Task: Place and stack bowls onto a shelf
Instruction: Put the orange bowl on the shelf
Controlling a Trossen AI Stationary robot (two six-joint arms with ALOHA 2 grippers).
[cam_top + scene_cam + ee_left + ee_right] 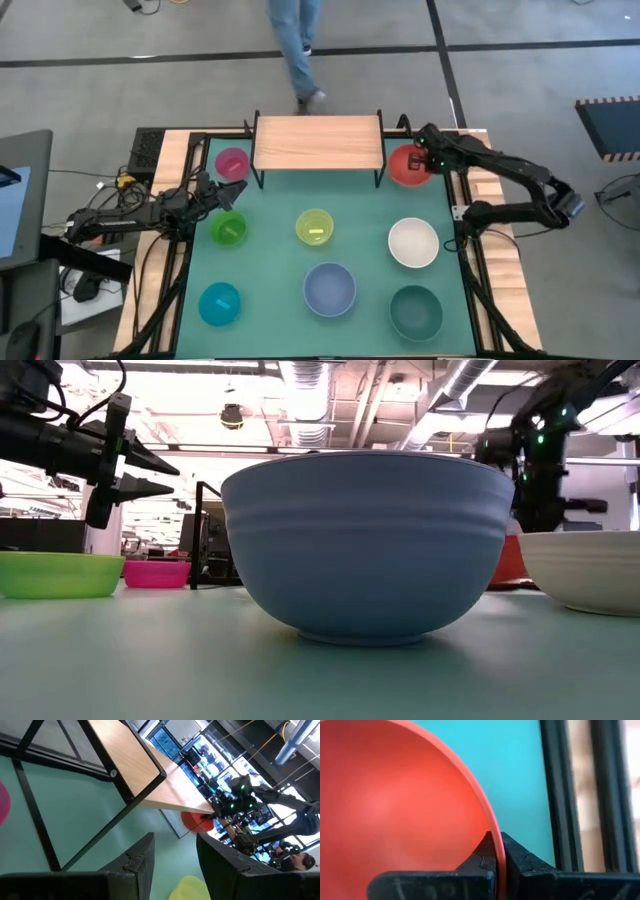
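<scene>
The light-wood shelf (318, 142) stands at the far edge of the green mat (270, 265). On the mat sit the pink (232, 163), green (229, 228), yellow (315, 227), white (413, 242), pale blue (329, 288), dark teal (416, 311) and cyan (219, 303) bowls. The red bowl (406, 166) is just right of the shelf. My right gripper (428, 160) is shut on the red bowl. My left gripper (212, 192) is open and empty, above the mat between the pink and green bowls; it also shows in the low view (150, 472). My right gripper pinches the red bowl's rim (498, 851) on its right side, one finger inside the bowl and one outside. The fingers come from above, pointing down. The bowl stays level with its mouth up; in the low view (508, 563) its base seems to be at mat level.
A dark frame (465, 250) runs along both sides of the mat. A person's legs (298, 50) show on the floor beyond the shelf. The shelf top holds nothing. Cables and a box (146, 155) lie at the table's left.
</scene>
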